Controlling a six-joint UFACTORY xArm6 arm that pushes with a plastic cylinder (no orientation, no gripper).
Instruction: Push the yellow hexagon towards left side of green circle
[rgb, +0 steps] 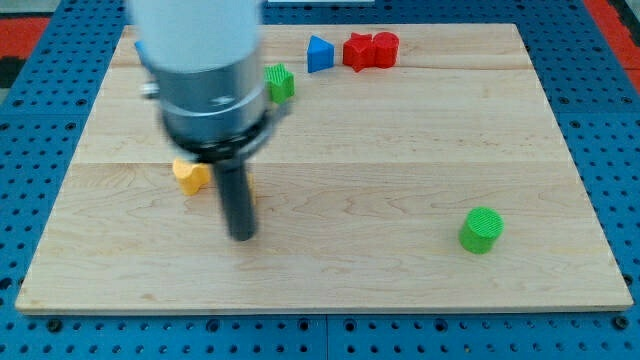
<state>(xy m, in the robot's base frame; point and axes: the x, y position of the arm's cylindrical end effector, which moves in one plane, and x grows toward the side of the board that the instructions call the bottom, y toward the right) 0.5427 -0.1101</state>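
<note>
The arm is coming down from the view's top left, its wide grey housing (205, 75) blurred and filling much of that corner, with the straight dark rod (237, 200) hanging nearly upright below it. My tip (242, 236) is resting on the wooden board (400, 200), in the lower left-centre part of it. There is no claw on this arm, only the rod, so there is nothing to be open or closed.

Just beside the rod, to the view's left and a little higher, a yellow block (190, 175) is peeking out from under the housing; part of it is being hidden, so I cannot tell its shape for certain or whether a second yellow piece is sitting behind the rod. Whether the rod is touching the yellow block is also unclear.

The green circle (481, 229) is sitting near the board's lower right, well apart from my tip and from the yellow block.

Along the view's top, a green block (281, 82) is showing partly behind the housing, a blue block (319, 53) is standing to its right, and a red block (370, 49) is sitting just beside the blue one.
</note>
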